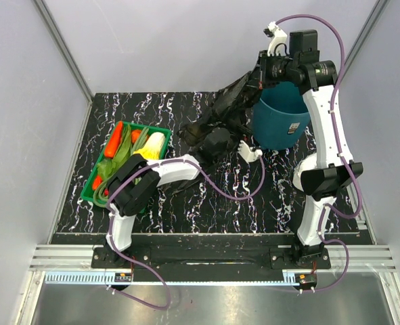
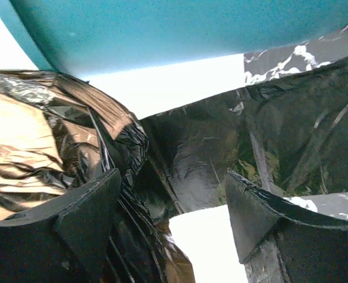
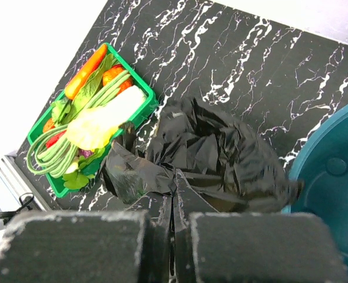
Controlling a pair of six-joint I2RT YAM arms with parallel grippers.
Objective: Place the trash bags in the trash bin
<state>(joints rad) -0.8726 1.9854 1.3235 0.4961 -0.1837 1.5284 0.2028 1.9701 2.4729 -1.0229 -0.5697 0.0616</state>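
Bags (image 1: 213, 125) — I can tell only one black sheet apart — slant from the surface (image 1: 186, 203) up toward the right. My left end effector (image 2: 174, 200) stands wide around the low end, with film in the gap. The right end effector (image 3: 174, 215) pinches the top edge, just left of the bin (image 1: 275, 128) — so I'd carry it rightward over the rim. The sticker (image 1: 293, 128) is unreadable.

Overhead, you get bright, even, diffuse light with only soft shadows. Left of your left gripper (image 2: 171, 197), the trash bag (image 2: 32, 147) flares bronze with glare, and the gaps ahead of it blow out to white. The right gripper (image 3: 175, 203) is blurred up close; the bench (image 3: 250, 71) beyond it is sharp.
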